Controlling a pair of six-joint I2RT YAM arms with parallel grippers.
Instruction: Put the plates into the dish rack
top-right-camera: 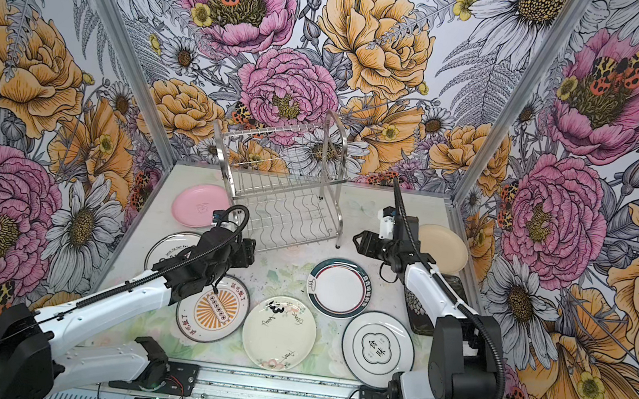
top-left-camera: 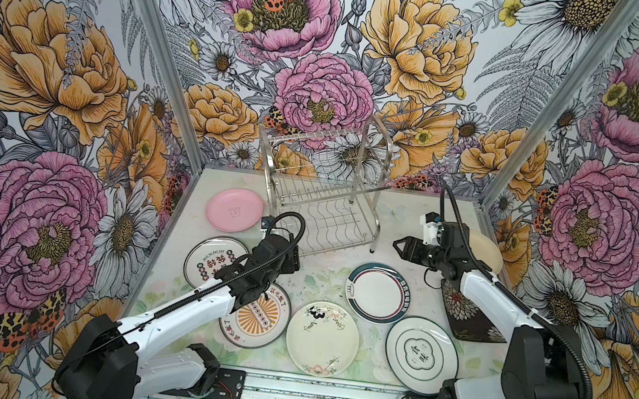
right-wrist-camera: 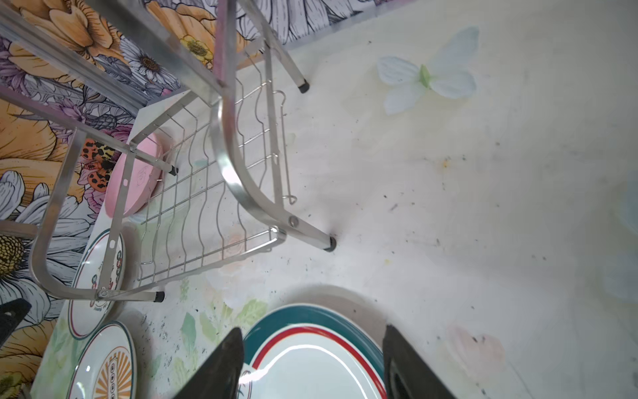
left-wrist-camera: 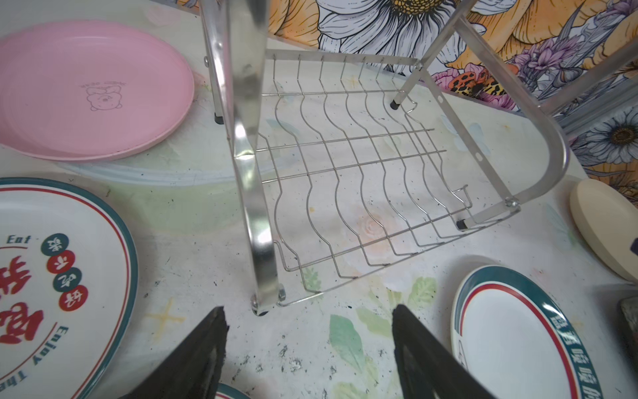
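Observation:
The dish rack stands empty at the back middle, its wavy wire slots bare. Plates lie flat around it: pink, cream, teal-and-red rimmed, red-character, orange sunburst, scribbled cream, green-ringed white and dark square floral. My left gripper is open over bare table, just in front of the rack's front left leg. My right gripper is open above the far rim of the teal-and-red rimmed plate, holding nothing.
Flowered walls close the table at the back and both sides. The rack's front right leg stands close to my right gripper. The right arm reaches over the dark square plate and hides part of it.

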